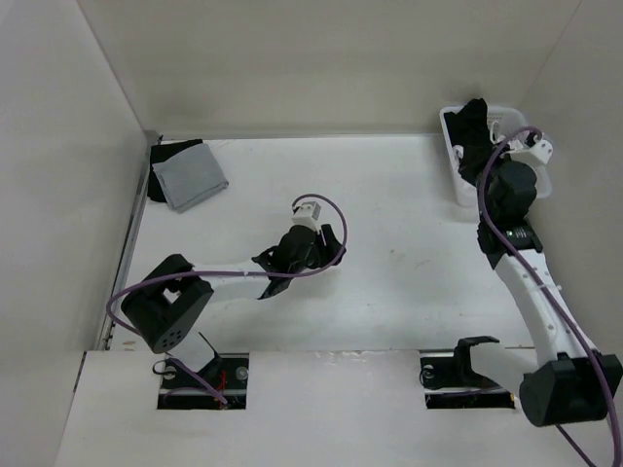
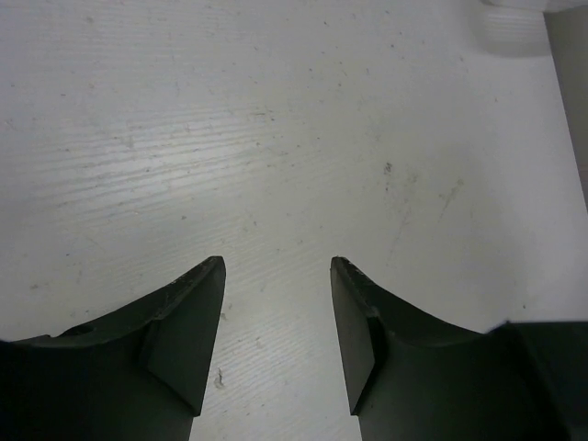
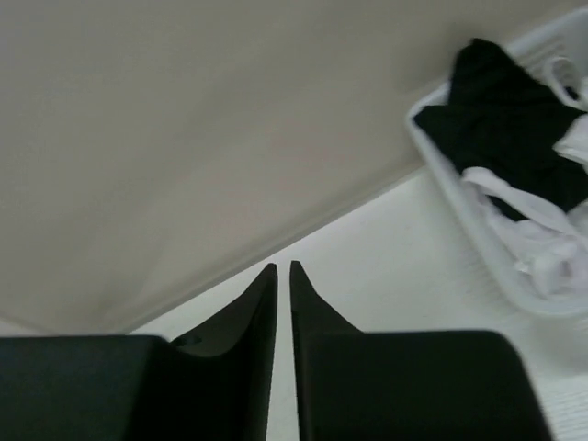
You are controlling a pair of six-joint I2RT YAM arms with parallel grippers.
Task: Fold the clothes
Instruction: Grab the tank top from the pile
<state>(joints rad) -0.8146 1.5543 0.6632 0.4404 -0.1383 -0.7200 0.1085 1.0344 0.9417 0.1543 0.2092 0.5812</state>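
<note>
Clothes (image 3: 528, 216), one white strappy garment, lie crumpled in the single white basket (image 1: 454, 175) at the table's (image 1: 389, 292) two o'clock corner. They share it with one black garment (image 3: 501, 110), and a second black garment (image 1: 159, 154) lies at ten o'clock under the one grey cloth (image 1: 190, 175). Of two grippers, the left gripper (image 2: 277, 266) hangs over bare table with fingers wide apart, while the right gripper (image 3: 283, 268), by the basket, has its fingers nearly together, holding nothing.
</note>
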